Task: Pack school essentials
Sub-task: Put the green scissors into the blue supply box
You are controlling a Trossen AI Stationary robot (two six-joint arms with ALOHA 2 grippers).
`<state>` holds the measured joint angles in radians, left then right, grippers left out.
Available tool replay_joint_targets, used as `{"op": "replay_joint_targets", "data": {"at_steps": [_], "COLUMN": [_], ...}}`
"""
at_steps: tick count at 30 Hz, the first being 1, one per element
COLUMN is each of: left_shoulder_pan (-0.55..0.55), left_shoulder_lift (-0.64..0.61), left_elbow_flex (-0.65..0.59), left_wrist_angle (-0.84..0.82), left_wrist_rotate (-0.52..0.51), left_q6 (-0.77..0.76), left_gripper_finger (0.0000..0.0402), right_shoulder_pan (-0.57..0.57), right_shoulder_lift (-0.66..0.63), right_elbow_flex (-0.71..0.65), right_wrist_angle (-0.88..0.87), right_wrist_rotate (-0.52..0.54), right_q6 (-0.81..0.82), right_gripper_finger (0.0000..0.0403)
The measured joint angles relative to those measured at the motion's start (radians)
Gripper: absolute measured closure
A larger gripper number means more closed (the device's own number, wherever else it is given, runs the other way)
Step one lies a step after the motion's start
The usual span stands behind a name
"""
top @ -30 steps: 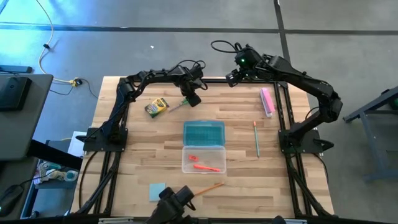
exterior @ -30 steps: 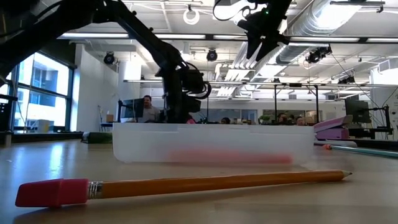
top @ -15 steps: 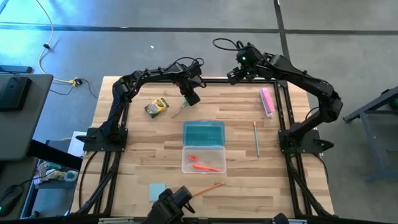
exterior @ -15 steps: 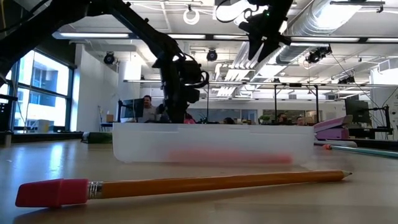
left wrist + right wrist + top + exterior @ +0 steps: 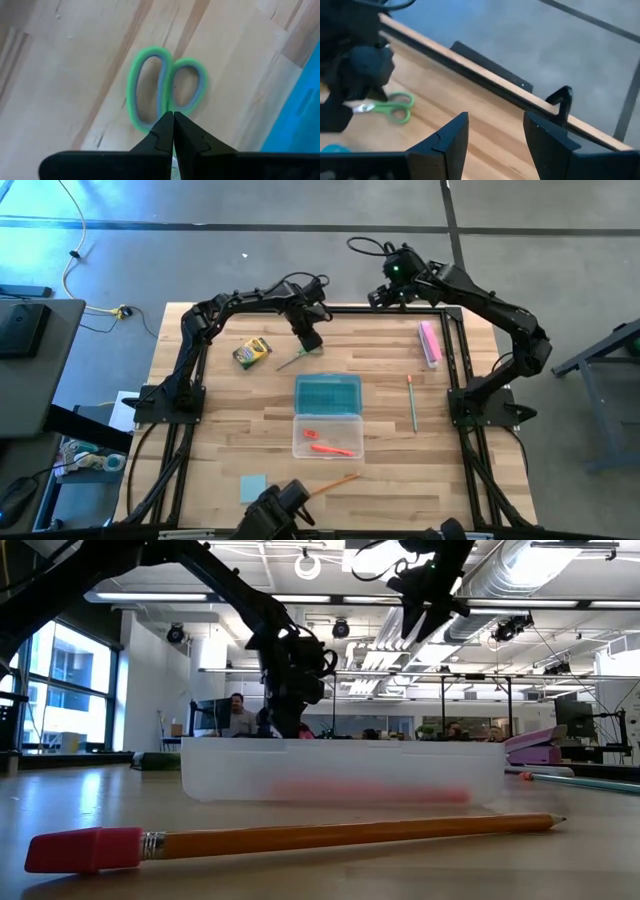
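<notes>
Green-handled scissors (image 5: 289,361) are at the far left of the table, next to the yellow-green crayon box (image 5: 252,352). My left gripper (image 5: 307,340) is shut and empty above them, fingers pointing steeply down. The open clear case (image 5: 327,436), its teal lid (image 5: 328,392) folded back, sits mid-table with an orange pen (image 5: 333,449) and a tiny red piece (image 5: 310,434) inside. A thin green pencil (image 5: 412,402), an orange pencil (image 5: 335,482) and a light-blue note pad (image 5: 253,487) rest flat on the wood. My right gripper (image 5: 378,298) hovers open, high over the far edge. My left gripper holds nothing; the scissors are beneath it. The fingers come from above, slanting down. The green loops (image 5: 397,106) stick out past the fingertips; whether they touch the wood I cannot tell.
A pink bar (image 5: 429,343) lies at the far right. The black frame rails (image 5: 180,370) run along the table's left, right and far sides. Bare wood lies between the crayon box and the case. In the low view the orange pencil (image 5: 300,835) lies in front of the case.
My left gripper has risen a little over the scissors. The scissors lie under it much as before, their blades pointing toward the table's near-left. My right gripper has stayed open above the far edge.
</notes>
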<state>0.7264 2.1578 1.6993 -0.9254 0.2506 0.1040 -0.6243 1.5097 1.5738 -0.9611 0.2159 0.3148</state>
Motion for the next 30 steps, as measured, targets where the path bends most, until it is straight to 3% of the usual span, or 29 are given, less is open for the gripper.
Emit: {"op": "replay_joint_targets", "data": {"at_steps": [5,12,16,19,23,30], "left_shoulder_pan": [0.014,0.049,0.083,0.107,0.104,0.052], "left_shoulder_lift": [0.000,-0.007,-0.066,-0.145,-0.266,-0.459], "left_elbow_flex": [0.080,0.263,0.250,0.187,0.066,-0.281], "left_wrist_angle": [-0.063,-0.337,-0.387,-0.378,-0.265,0.057], "left_wrist_rotate": [-0.028,-0.214,-0.157,-0.097,-0.098,0.014], "left_q6": [0.006,0.064,0.045,0.037,-0.021,-0.175], "left_gripper_finger": [0.0401,0.0402,0.0402,0.0401,0.0401,0.0401], "right_shoulder_pan": [0.000,0.000,0.000,0.000,-0.001,-0.031], "right_shoulder_lift": [0.000,0.000,0.000,0.000,0.010,0.107], "right_elbow_flex": [0.000,0.000,0.000,0.000,0.001,0.001], "right_wrist_angle": [0.000,0.031,0.063,0.081,0.104,0.132], "right_wrist_rotate": [-0.074,-0.151,-0.168,-0.168,-0.186,-0.328], "right_q6": [-0.036,-0.027,-0.027,-0.028,-0.053,-0.054], "right_gripper_finger": [0.0222,0.0222,0.0222,0.0222,0.0222,0.0222]}}
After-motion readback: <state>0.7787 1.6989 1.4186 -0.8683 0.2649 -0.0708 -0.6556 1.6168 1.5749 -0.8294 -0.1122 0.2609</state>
